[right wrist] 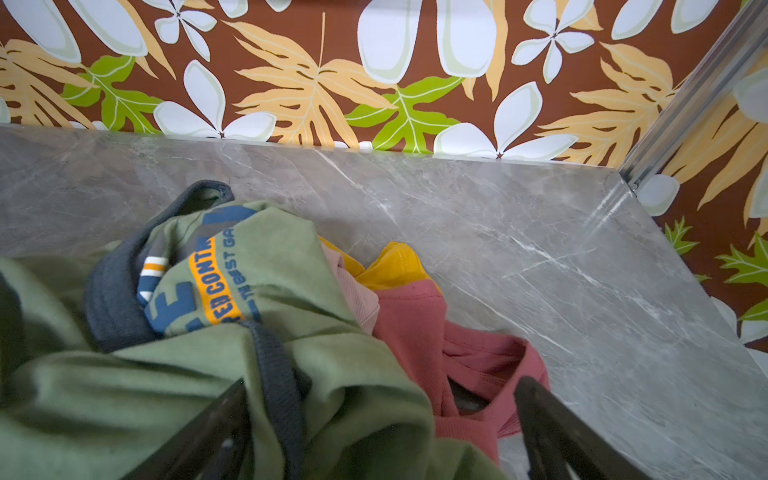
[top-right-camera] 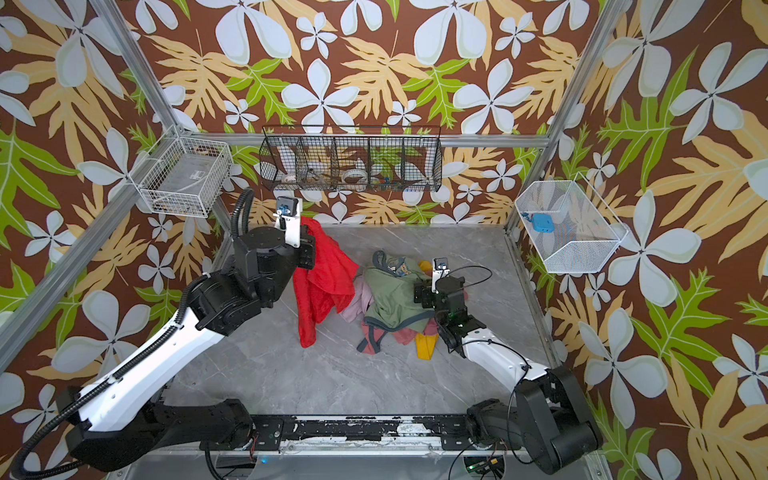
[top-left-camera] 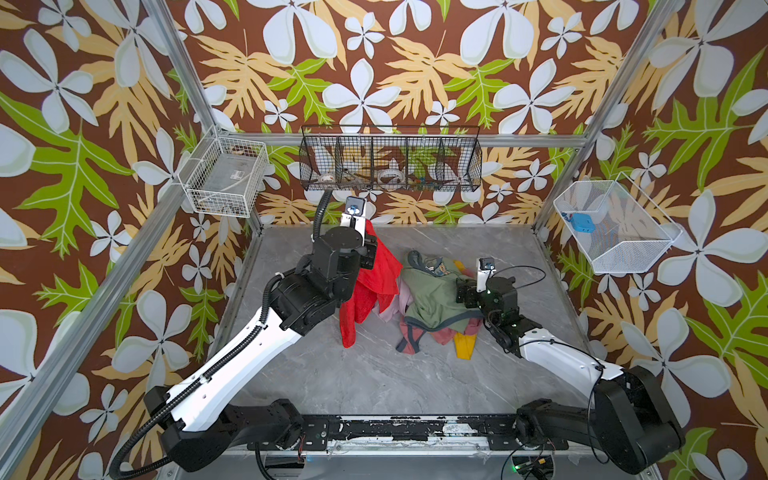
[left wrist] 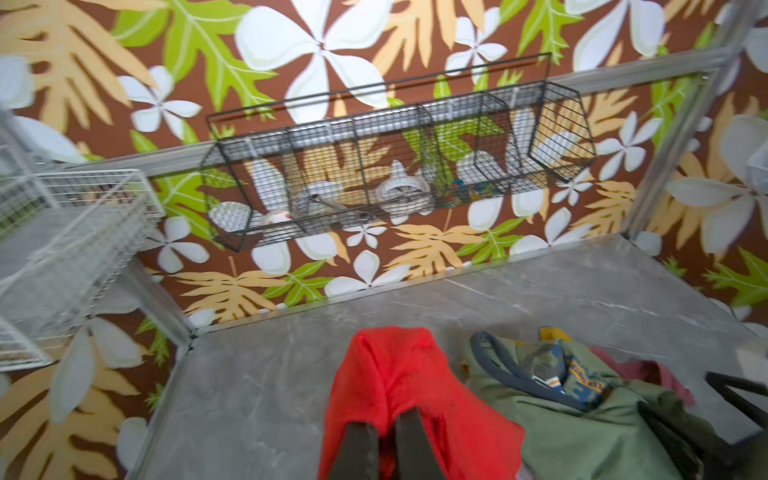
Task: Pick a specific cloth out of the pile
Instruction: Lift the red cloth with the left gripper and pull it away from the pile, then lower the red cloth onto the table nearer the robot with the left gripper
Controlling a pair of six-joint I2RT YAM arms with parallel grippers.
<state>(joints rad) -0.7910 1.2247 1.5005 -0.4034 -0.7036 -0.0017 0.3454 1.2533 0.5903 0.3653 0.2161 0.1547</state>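
Note:
The bright red cloth [top-left-camera: 374, 286] [top-right-camera: 328, 278] [left wrist: 415, 374] hangs from my raised left gripper [top-left-camera: 369, 248] [left wrist: 386, 422], which is shut on its upper fold. Its lower end reaches down to the table, left of the pile [top-left-camera: 432, 299] [top-right-camera: 395, 299]. The cloth's right edge lies against a pale pink piece [top-left-camera: 388, 309]. The pile is a sage-green top [right wrist: 249, 374] with grey-blue trim over dusty-rose [right wrist: 415, 324] and yellow [right wrist: 395, 266] pieces. My right gripper [top-left-camera: 463, 291] [right wrist: 380, 392] stands open low over the pile's right side, its fingers [right wrist: 536, 407] straddling green and dusty-rose folds.
A black wire basket [top-left-camera: 390, 162] hangs on the back wall, just behind the left wrist. White wire baskets hang at the left [top-left-camera: 226, 174] and right [top-left-camera: 615, 226], the right one holding a blue object. The grey marble table [top-left-camera: 374, 382] is walled by metal posts.

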